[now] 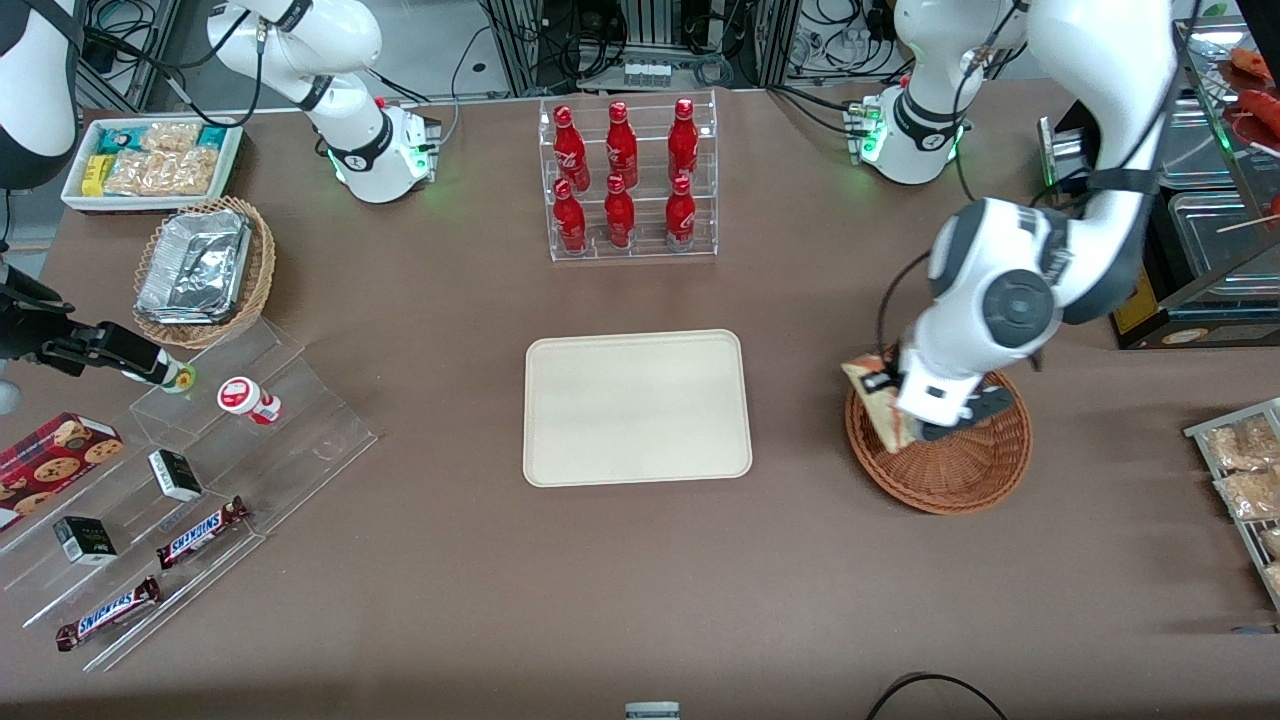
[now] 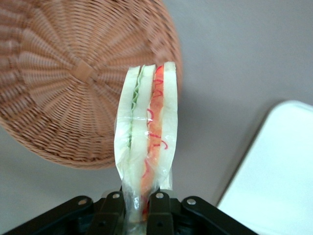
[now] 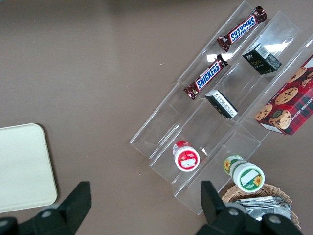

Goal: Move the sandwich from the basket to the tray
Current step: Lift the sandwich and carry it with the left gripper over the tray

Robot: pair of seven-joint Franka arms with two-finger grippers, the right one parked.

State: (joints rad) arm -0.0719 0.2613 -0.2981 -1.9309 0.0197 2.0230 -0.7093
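Observation:
My left gripper [image 1: 900,412] hangs over the tray-side rim of the reddish-brown wicker basket [image 1: 950,470], shut on the wrapped sandwich [image 1: 878,400]. In the left wrist view the sandwich [image 2: 146,132] stands out from between the black fingers [image 2: 161,210], showing pale bread with green and red-orange filling. It is lifted clear above the basket [image 2: 63,88], which holds nothing else. The cream tray [image 1: 637,407] lies flat at the table's middle, toward the parked arm from the basket, and its corner [image 2: 279,171] shows beside the sandwich.
A clear rack of red bottles [image 1: 628,178] stands farther from the front camera than the tray. Toward the parked arm's end are acrylic steps with Snickers bars [image 1: 200,532], a cookie box [image 1: 55,455], a tan basket with foil container [image 1: 200,268] and a white snack bin [image 1: 150,160]. Packaged snacks [image 1: 1245,460] lie at the working arm's end.

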